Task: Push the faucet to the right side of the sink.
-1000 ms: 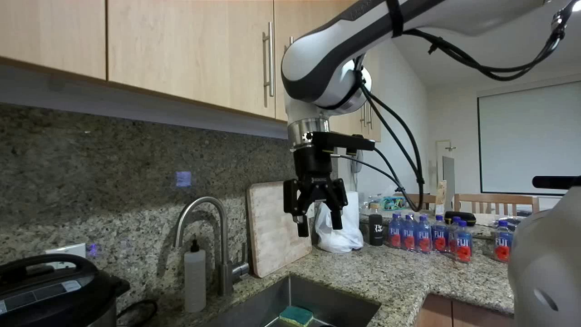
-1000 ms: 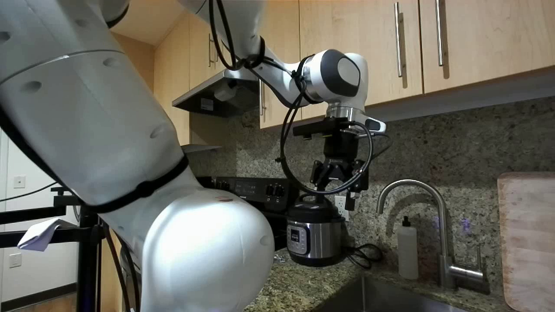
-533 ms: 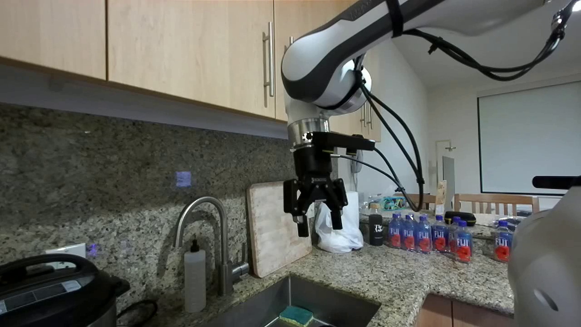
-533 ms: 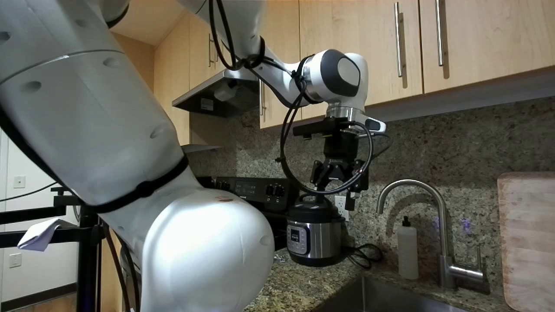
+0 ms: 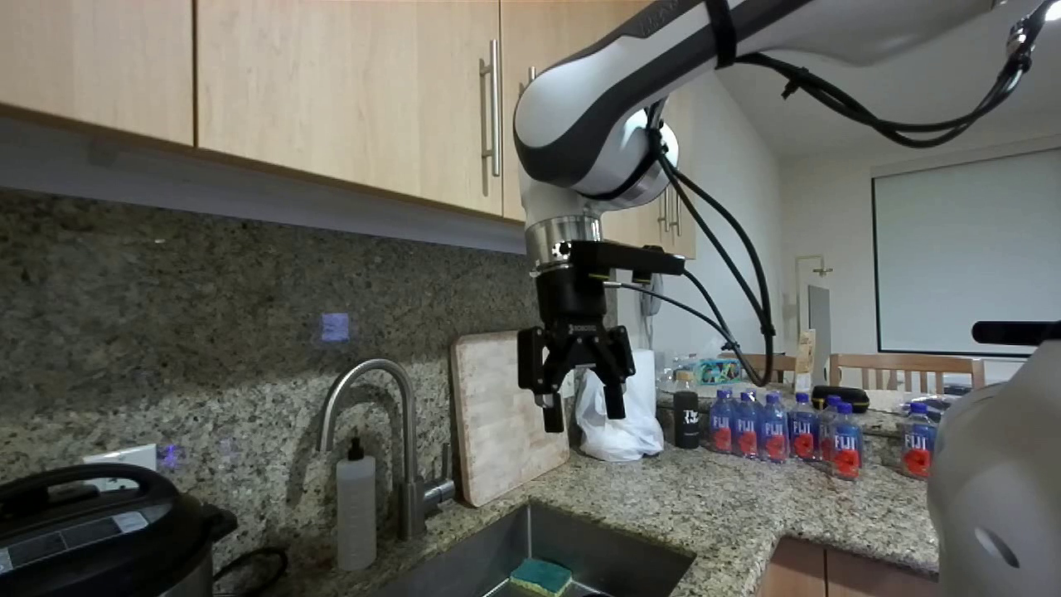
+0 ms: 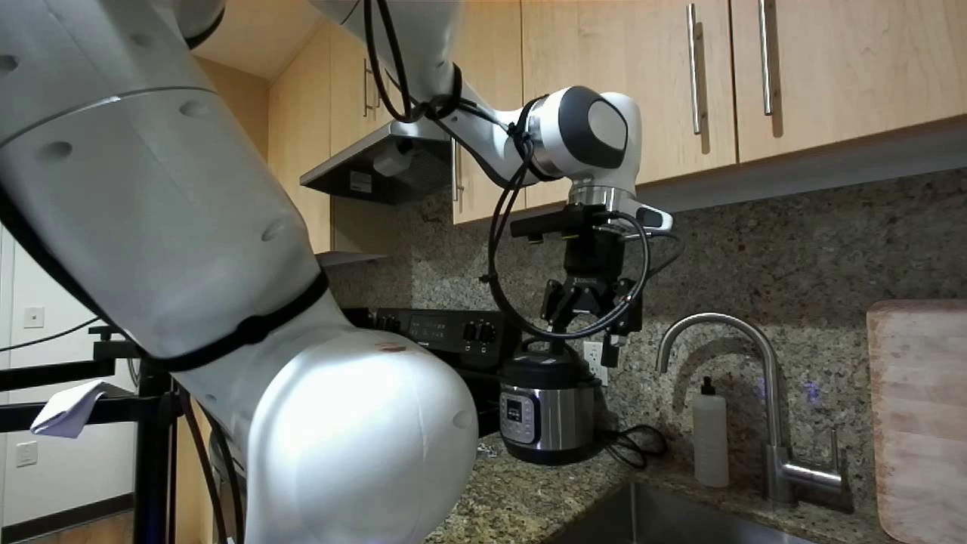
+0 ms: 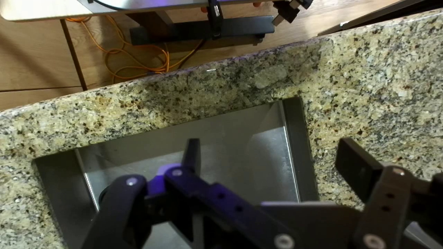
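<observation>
Sink [image 5: 615,557] cut off below in both exterior views, faucet [image 5: 409,448] behind it; my gripper [image 7: 271,154], spread wide, part-hides sink in wrist view.

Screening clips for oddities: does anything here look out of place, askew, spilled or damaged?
Two oddities: in the wrist view, an orange cable lies in untidy loops on the floor; in an exterior view, a violet square clashes with the granite backsplash (tape or light, I cannot tell). No spill or damage shows.

White arm [image 6: 227,227] — black gripper [image 5: 583,408]
</observation>
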You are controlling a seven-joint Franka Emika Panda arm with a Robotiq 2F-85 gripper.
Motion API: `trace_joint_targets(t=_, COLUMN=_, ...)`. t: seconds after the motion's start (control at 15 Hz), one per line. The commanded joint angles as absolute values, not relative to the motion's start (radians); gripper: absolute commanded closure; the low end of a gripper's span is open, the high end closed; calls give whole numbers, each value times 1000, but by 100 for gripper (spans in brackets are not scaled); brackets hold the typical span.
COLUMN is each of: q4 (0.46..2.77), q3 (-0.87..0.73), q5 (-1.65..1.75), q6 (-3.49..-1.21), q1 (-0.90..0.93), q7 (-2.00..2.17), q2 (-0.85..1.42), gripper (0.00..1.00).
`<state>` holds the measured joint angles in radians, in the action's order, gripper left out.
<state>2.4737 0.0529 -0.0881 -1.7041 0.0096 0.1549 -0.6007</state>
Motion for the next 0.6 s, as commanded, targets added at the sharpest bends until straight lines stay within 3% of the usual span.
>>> trace_joint_targets(t=0.0, q4=2472, q3=55, q5=-89, q6=-1702, q1=7, q7=154, q2=-600, gripper=0)
trace_joint_targets(t=0.53, q4=2545, q3=74, q5=-121, q6=-1879, q1=18, q7=177, q2=-600, gripper=0)
